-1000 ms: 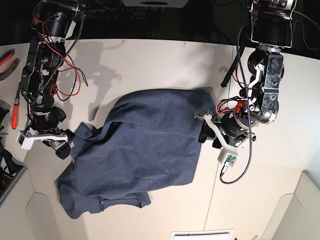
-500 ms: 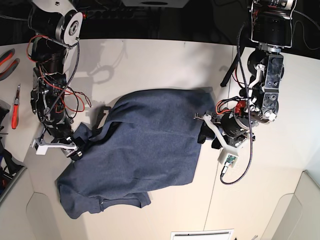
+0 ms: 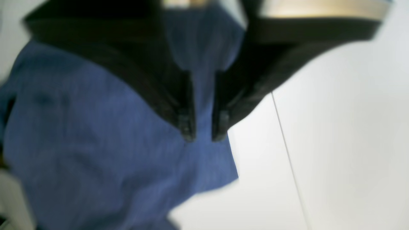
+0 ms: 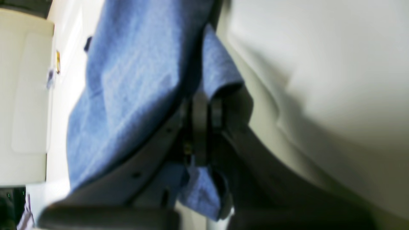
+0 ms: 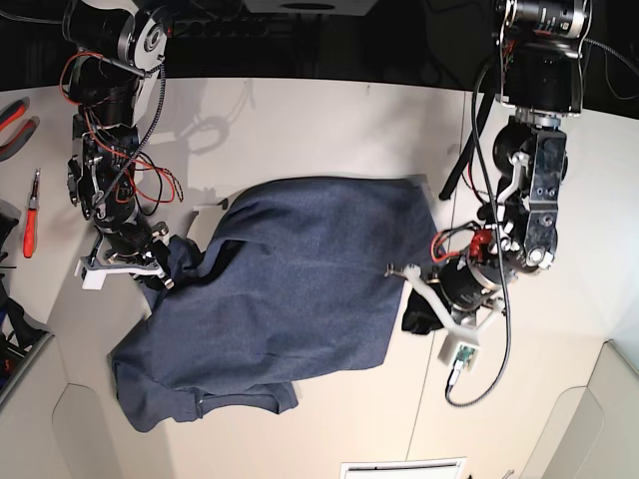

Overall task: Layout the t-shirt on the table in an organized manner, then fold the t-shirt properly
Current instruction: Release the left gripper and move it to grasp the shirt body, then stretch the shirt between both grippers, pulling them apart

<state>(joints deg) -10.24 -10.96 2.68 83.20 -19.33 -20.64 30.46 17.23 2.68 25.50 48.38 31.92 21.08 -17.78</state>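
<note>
Base view: shirt [image 5: 290, 299] is lying crumpled mid-table [image 5: 329, 120], plain side up, no lettering showing, bottom edge folded under itself. Left gripper [image 5: 411, 309] is sitting at the shirt's edge on the seam side; in the left wrist view its fingers [image 3: 187, 127] are standing nearly together with a strip of blue cloth running between them, but still above the shirt, not pinching it. Right gripper [image 5: 160, 267] is on the opposite edge; in the right wrist view its fingers [image 4: 215, 111] are pressing together over a fold of cloth, cloth bunching behind them.

Risks, judging from here: the right pinch is looking shallow, close to the hem, so a pull could be slipping the cloth out. Right fingers may be catching two layers, which would be keeping the fold in when spreading. Folded-under bottom edge is likely dragging and staying tucked.

Around: pliers [image 5: 14, 125] and screwdriver [image 5: 30, 215] are lying well apart from the right fingers, off the shirt. Table seam [image 3: 287, 153] is running just beside the left fingers. Nothing is blocking between the two grippers but the shirt itself.
</note>
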